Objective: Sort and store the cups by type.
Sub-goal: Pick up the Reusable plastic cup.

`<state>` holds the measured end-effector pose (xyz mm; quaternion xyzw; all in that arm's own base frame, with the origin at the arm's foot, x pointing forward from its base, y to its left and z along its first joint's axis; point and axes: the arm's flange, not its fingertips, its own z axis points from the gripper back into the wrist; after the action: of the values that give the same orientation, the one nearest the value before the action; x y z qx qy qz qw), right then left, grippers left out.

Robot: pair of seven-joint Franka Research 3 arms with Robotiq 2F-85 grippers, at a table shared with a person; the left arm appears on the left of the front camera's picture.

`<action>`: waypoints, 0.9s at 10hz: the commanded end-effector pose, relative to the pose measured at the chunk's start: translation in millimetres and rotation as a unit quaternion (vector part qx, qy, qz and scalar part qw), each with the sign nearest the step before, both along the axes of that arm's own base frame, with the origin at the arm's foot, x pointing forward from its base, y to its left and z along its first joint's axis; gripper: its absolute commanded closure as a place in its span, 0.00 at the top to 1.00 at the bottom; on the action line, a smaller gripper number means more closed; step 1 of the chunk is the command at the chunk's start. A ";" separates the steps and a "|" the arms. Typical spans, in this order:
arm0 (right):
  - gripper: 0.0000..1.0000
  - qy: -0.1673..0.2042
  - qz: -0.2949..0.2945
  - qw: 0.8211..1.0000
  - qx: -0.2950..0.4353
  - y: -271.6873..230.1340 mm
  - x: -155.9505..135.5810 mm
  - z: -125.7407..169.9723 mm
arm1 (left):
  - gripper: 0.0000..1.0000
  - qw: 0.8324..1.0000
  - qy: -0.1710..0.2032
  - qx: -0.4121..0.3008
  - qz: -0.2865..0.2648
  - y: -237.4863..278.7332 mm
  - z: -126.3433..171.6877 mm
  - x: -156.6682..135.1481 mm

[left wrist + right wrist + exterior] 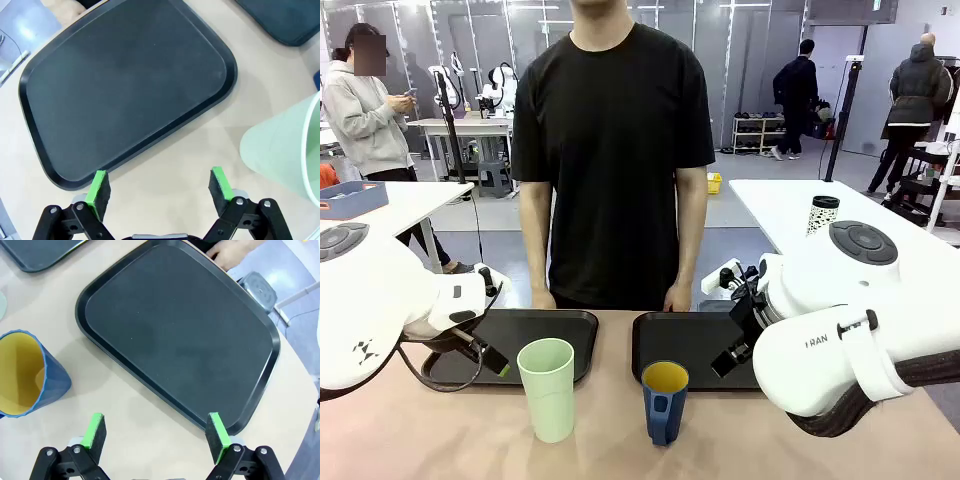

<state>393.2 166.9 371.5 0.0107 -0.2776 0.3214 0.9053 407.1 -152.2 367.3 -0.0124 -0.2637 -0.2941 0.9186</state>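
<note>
Two cups stand at the near middle of the table. The tall pale-green tumbler (548, 388) is on the left, also at the right edge of the left wrist view (285, 150). The dark-blue mug (664, 400) with a yellow inside stands to its right, and at the left of the right wrist view (30, 375). My left gripper (488, 358) (160, 192) hangs open and empty over the near rim of the left black tray (125, 85). My right gripper (732, 358) (157, 437) is open and empty beside the right black tray (180, 330).
Both black trays (575, 335) (690, 345) lie empty side by side at the table's far half. A person stands at the far edge with hands (542, 298) (235, 252) resting there. A white speckled tumbler (823, 214) sits on another table behind.
</note>
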 end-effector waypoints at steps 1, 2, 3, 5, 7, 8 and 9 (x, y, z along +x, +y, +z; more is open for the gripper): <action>1.00 0.000 0.000 1.000 0.000 0.0 0.0 0.0 | 1.00 1.000 0.000 0.000 0.000 -0.2 0.1 -0.1; 1.00 0.000 0.000 1.000 0.000 0.0 0.0 0.0 | 1.00 1.000 0.000 0.000 0.000 -0.2 0.1 -0.1; 1.00 0.000 0.000 1.000 0.000 0.0 0.0 0.0 | 1.00 1.000 0.000 0.000 0.000 -0.2 0.1 -0.1; 1.00 0.000 0.000 1.000 0.000 0.0 0.0 0.0 | 1.00 1.000 0.000 0.000 0.000 -0.2 0.1 -0.1; 1.00 0.000 0.000 1.000 0.000 0.0 0.0 0.0 | 1.00 1.000 0.000 0.000 0.000 -0.2 0.1 -0.1; 1.00 0.000 0.000 1.000 0.000 0.0 0.0 0.0 | 1.00 1.000 0.000 0.000 0.000 -0.2 0.1 -0.1; 1.00 0.000 0.000 1.000 0.000 0.0 0.0 0.0 | 1.00 1.000 0.000 0.000 0.000 -0.2 0.1 -0.1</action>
<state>393.2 167.0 371.5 0.0102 -0.2776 0.3224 0.9049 406.9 -152.7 367.3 -0.0122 -0.2637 -0.2948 0.9184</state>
